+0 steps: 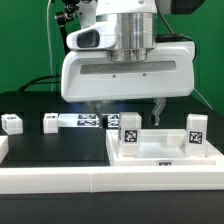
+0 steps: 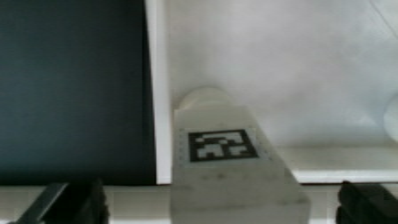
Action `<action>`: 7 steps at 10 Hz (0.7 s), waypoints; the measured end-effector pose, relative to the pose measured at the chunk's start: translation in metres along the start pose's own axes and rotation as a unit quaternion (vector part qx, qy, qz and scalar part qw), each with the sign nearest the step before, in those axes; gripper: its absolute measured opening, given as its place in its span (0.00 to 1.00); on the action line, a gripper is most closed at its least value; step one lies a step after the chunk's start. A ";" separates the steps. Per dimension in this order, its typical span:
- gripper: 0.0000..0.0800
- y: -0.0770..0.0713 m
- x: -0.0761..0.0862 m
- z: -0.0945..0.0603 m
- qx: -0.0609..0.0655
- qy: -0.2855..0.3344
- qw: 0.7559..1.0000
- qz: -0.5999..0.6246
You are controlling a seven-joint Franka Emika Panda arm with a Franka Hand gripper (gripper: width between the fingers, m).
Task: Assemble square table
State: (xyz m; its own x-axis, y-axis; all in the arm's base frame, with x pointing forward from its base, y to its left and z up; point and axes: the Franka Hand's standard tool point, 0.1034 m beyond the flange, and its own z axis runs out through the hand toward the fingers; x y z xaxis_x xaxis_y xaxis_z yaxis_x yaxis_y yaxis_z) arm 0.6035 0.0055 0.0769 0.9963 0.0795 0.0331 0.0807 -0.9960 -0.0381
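Robot's gripper (image 2: 217,208) hangs over the square tabletop (image 1: 150,162), its dark fingers (image 2: 71,205) spread wide on either side of a smooth white plastic peg leg (image 2: 221,150) without touching it. The leg carries a black-and-white square tag and stands upright on the raised-rim top. A second leg (image 1: 195,133) stands on the same top. A third leg (image 1: 50,123) and a fourth leg (image 1: 12,124) rest off the top, on the matte black table (image 1: 30,146).

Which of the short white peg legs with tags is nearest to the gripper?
The upright short white peg leg on the white square tray-like top, the exterior view's left one of two there; it stands right under the open gripper.
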 end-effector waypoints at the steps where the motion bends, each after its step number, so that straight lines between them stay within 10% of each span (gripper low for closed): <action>1: 0.80 0.000 0.000 0.000 0.000 0.000 1.000 0.003; 3: 0.35 0.000 0.000 0.000 0.000 0.000 1.000 0.003; 7: 0.36 0.000 0.000 0.000 0.000 0.000 1.000 0.024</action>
State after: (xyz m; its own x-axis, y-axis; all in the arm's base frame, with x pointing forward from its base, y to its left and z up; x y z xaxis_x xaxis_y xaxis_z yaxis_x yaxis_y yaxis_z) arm 0.6034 0.0053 0.0769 0.9990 0.0310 0.0311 0.0323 -0.9987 -0.0396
